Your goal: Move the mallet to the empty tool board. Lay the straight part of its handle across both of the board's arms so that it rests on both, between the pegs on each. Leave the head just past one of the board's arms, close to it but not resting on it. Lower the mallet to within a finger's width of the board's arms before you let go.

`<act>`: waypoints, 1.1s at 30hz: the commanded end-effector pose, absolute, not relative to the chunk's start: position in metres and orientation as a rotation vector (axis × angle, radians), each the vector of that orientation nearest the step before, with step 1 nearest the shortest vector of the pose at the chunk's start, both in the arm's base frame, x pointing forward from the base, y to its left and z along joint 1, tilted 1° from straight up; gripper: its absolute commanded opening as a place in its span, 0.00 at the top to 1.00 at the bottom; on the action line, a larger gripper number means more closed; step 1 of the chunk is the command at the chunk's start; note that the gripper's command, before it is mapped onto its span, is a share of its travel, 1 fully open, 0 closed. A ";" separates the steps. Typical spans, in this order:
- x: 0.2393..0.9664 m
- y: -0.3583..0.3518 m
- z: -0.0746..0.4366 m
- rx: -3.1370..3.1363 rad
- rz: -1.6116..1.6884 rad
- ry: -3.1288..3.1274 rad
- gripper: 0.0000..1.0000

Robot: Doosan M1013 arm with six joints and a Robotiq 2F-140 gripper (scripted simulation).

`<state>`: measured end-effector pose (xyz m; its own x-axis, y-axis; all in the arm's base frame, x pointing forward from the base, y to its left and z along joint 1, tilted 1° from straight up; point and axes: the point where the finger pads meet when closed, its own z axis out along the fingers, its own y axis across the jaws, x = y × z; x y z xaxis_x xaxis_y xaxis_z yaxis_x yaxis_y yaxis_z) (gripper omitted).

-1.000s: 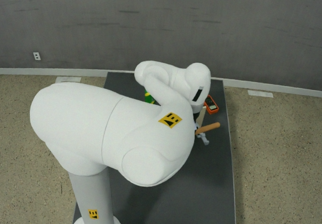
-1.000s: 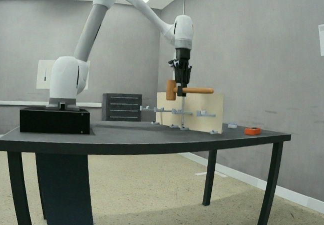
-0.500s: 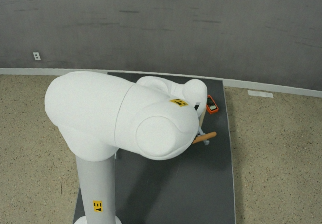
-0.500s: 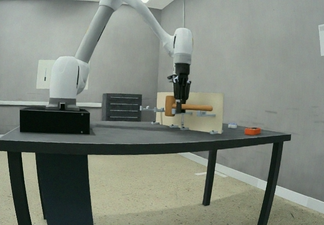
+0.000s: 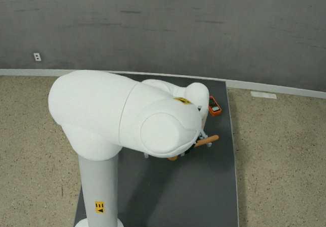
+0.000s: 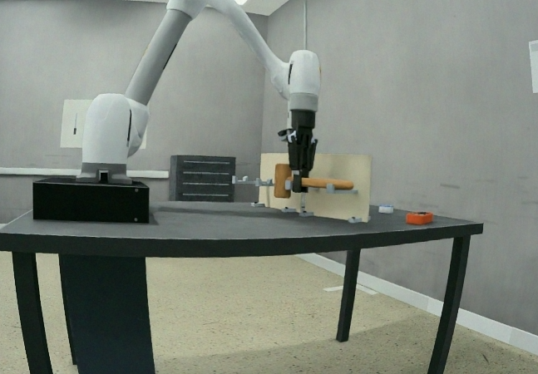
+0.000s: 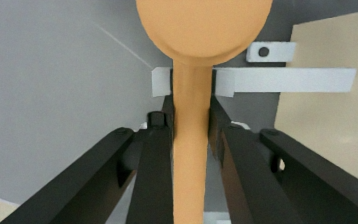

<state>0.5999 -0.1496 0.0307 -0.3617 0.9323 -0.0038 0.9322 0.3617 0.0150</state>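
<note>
Hovering right at arm level now, the mallet (image 6: pixel 313 183) is clamped by its handle in the gripper (image 6: pixel 299 187), fingers pinched on the straight bit just next to the head. Handle's horizontal, running along the front of the tool board (image 6: pixel 352 176), which stands toward the far right corner of the bench (image 6: pixel 234 240).

From the side view the handle looks level with the board's grey arms (image 6: pixel 342 189), maybe already touching, maybe a hair above; I honestly can't tell which. The wrist cam shows one arm (image 7: pixel 280 80) crossing under the handle close to the head, with the head sitting just past it, so that part of the placement looks about right to me. Whether the handle sits between the pegs on both arms isn't something I can confirm, since the big white arm (image 5: pixel 125 115) blocks most of the top view.

So my read: pickup and carry are done, lowering is basically done or nearly. What's left is letting go and backing off.

Other stuff: an orange meter thing (image 6: pixel 419 218) near the right edge, and a dark drawer cabinet (image 6: pixel 202 177) behind the far edge.
</note>
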 end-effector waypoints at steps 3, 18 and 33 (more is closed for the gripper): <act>0.600 -0.150 0.030 1.768 0.017 2.582 0.90; 0.600 -0.150 0.030 1.768 0.017 2.582 0.00; 0.600 -0.150 0.030 1.768 0.017 2.582 0.00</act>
